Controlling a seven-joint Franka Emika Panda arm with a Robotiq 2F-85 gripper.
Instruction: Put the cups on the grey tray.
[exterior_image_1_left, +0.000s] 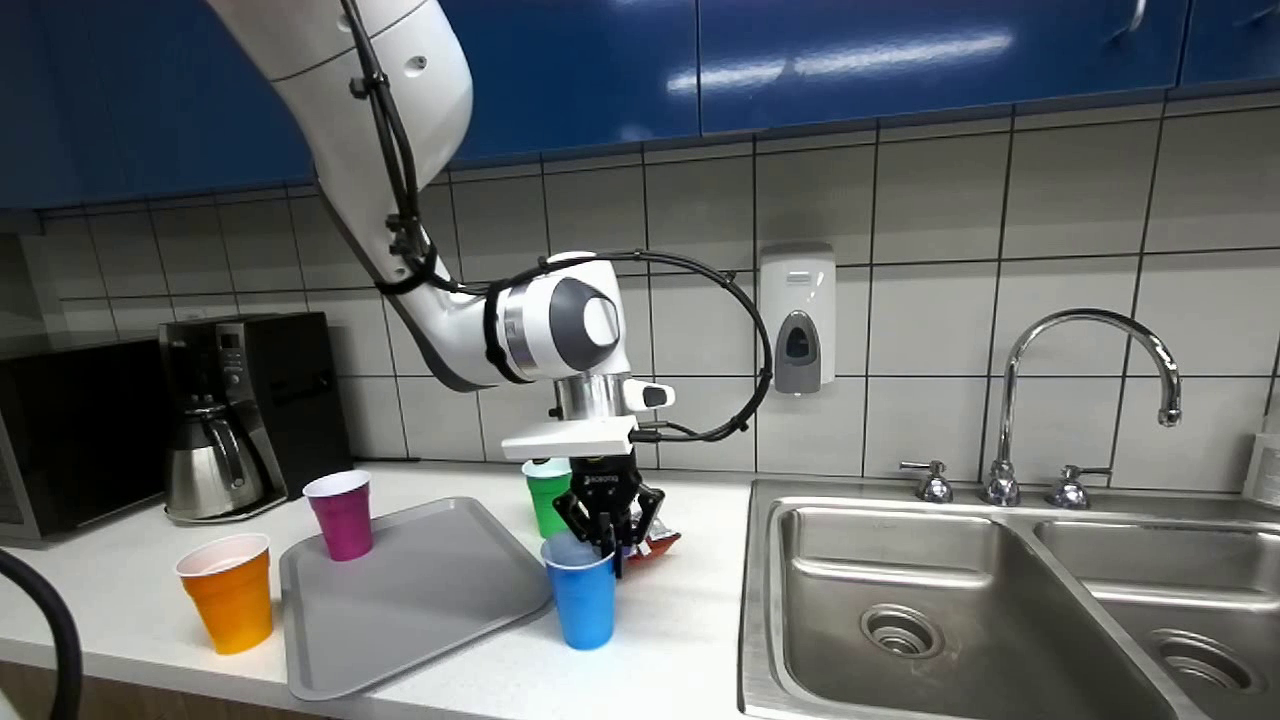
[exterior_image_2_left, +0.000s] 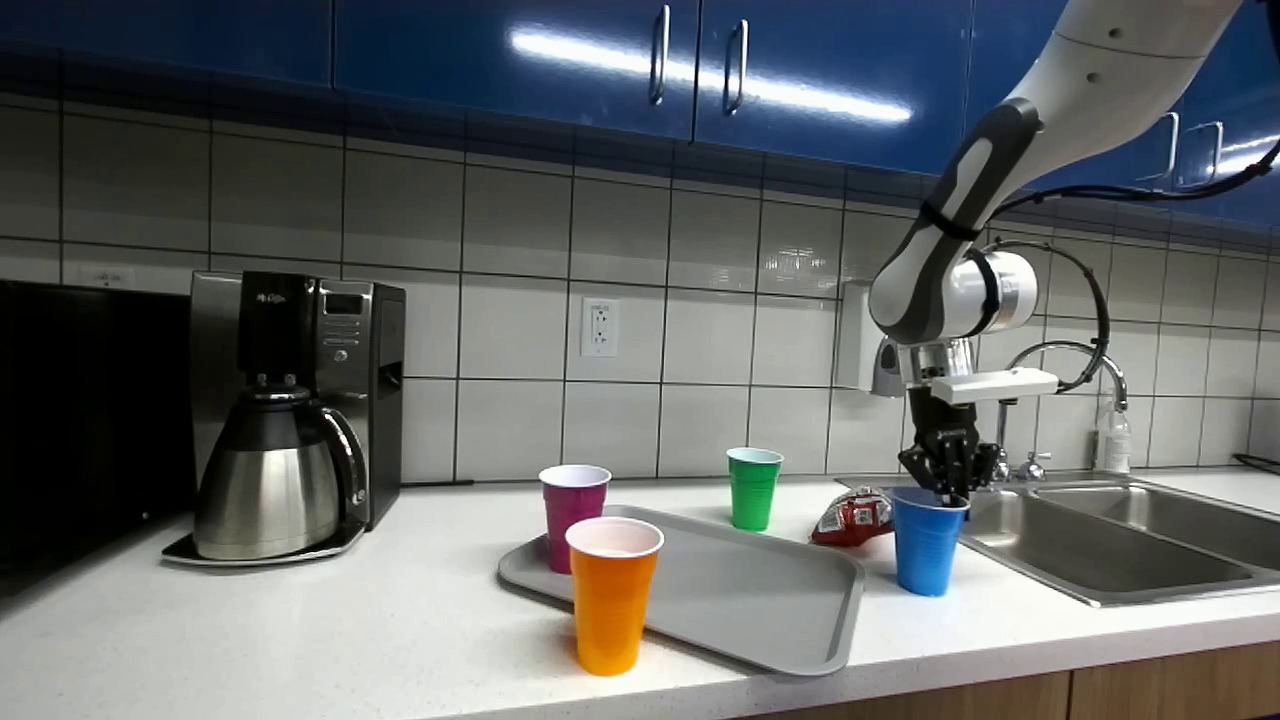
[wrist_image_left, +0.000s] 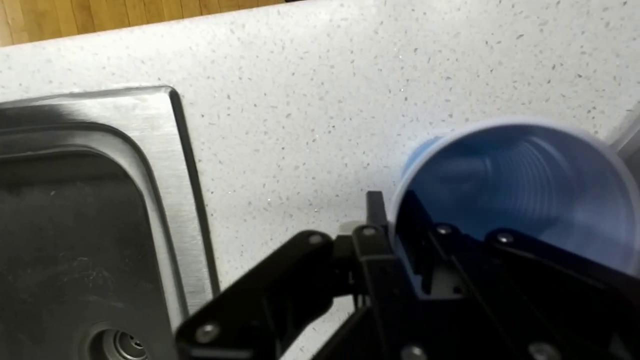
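The blue cup (exterior_image_1_left: 585, 610) stands on the counter right of the grey tray (exterior_image_1_left: 410, 610), also seen in an exterior view (exterior_image_2_left: 927, 550). My gripper (wrist_image_left: 392, 202) points down at its rim, one finger inside the blue cup (wrist_image_left: 480, 165) and one outside. The fingers are close together with the cup wall pinched between them. The purple cup (exterior_image_1_left: 345, 525) stands upright on the grey tray, near its far left corner. The orange cup (exterior_image_2_left: 612, 610) stands on the counter beside the tray's left side. The green cup (exterior_image_2_left: 752, 495) stands on the counter behind the tray, partly hidden by the gripper in an exterior view.
A red snack bag (exterior_image_2_left: 852, 518) lies behind the blue cup. The steel sink (exterior_image_1_left: 760, 600) is to its right, with a faucet (exterior_image_1_left: 1010, 400). A coffee maker with a steel pot (exterior_image_2_left: 270, 490) and a black microwave (exterior_image_1_left: 80, 430) stand at the left. Blue cabinets hang above.
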